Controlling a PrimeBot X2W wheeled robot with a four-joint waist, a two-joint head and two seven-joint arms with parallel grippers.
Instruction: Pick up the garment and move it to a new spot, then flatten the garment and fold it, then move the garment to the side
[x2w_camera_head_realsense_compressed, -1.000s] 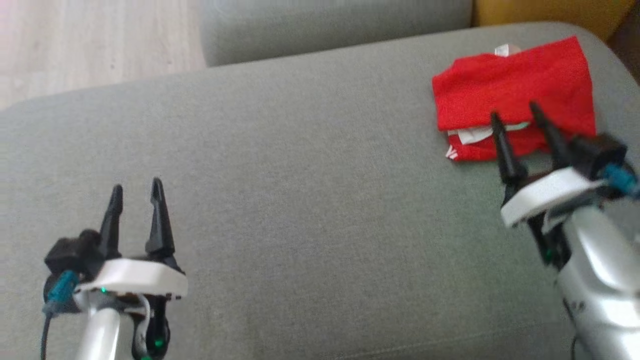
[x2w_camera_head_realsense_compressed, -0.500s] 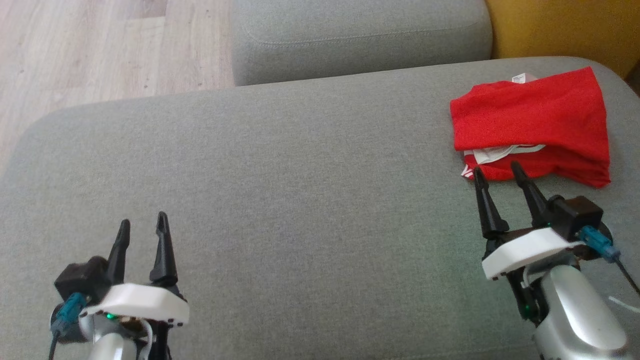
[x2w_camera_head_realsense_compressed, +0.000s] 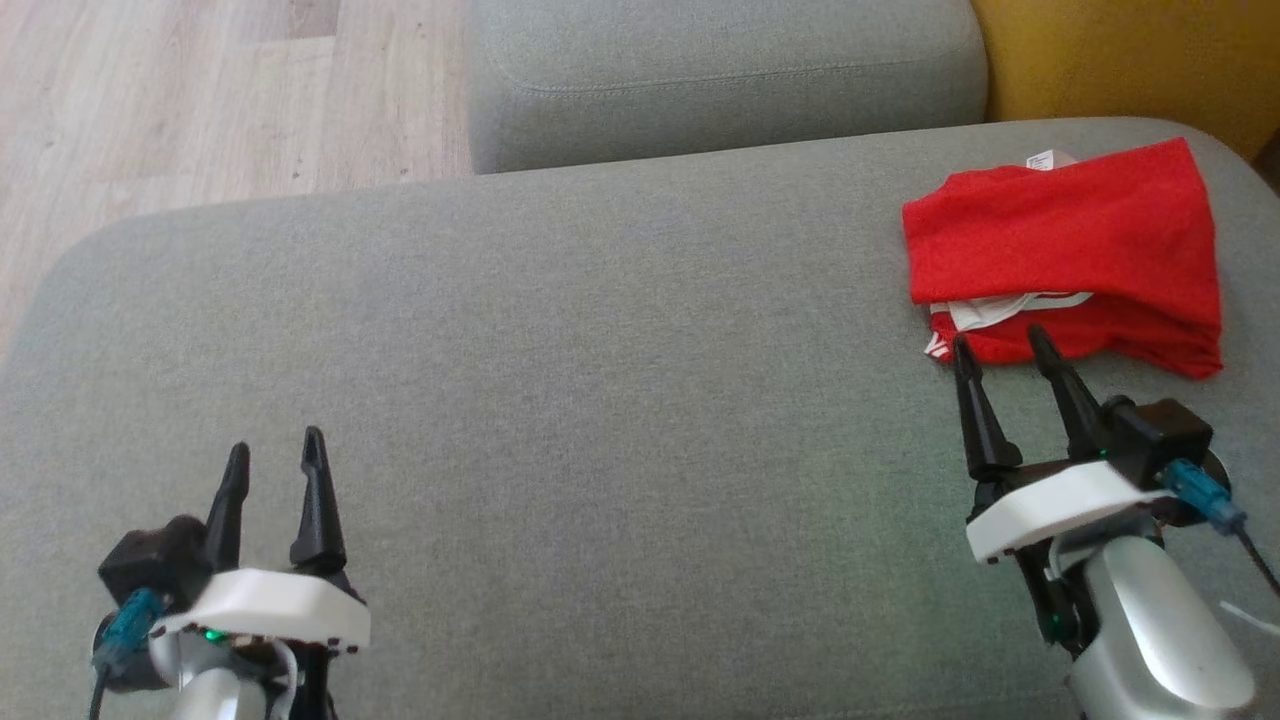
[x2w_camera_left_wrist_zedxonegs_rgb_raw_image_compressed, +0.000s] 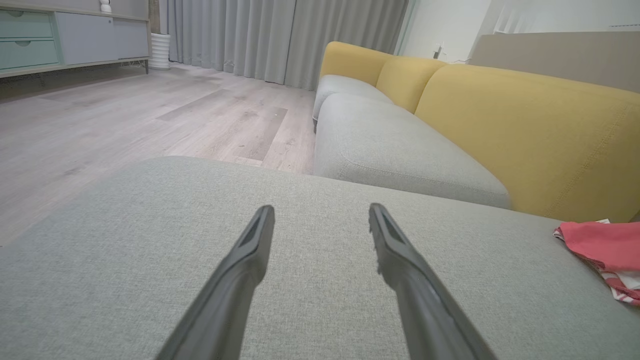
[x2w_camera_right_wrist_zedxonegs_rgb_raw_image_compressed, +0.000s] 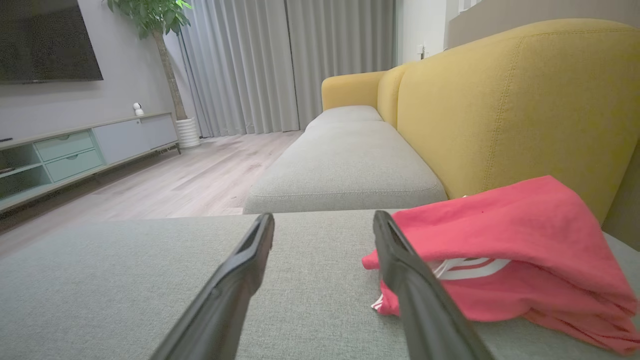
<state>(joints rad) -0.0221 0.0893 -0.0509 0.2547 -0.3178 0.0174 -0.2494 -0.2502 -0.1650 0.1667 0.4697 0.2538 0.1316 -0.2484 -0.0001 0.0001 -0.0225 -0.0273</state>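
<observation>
Garment (x2w_camera_head_realsense_compressed: 1065, 240) lies folded at the far right of the sofa cushion (x2w_camera_head_realsense_compressed: 600, 350). Right gripper (x2w_camera_head_realsense_compressed: 998, 338), spread and empty, sits just beside its near edge. Left gripper (x2w_camera_head_realsense_compressed: 275, 441), spread and empty, sits near left. Side placement judged complete; next move calls only for clearing the arms.

Grey sofa (x2w_camera_head_realsense_compressed: 600, 330), yellow backrest (x2w_camera_head_realsense_compressed: 1130, 60), wooden floor (x2w_camera_head_realsense_compressed: 200, 100)

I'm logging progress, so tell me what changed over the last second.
The right hand drew back toward the robot: its fingertips, earlier over the folded red garment, now reach only its near edge. The camera also shifted, sliding the whole picture down. Nothing was gripped or let go. Both hands stayed open, the left hand moved a little too, and the garment stayed put on the grey cushion.
</observation>
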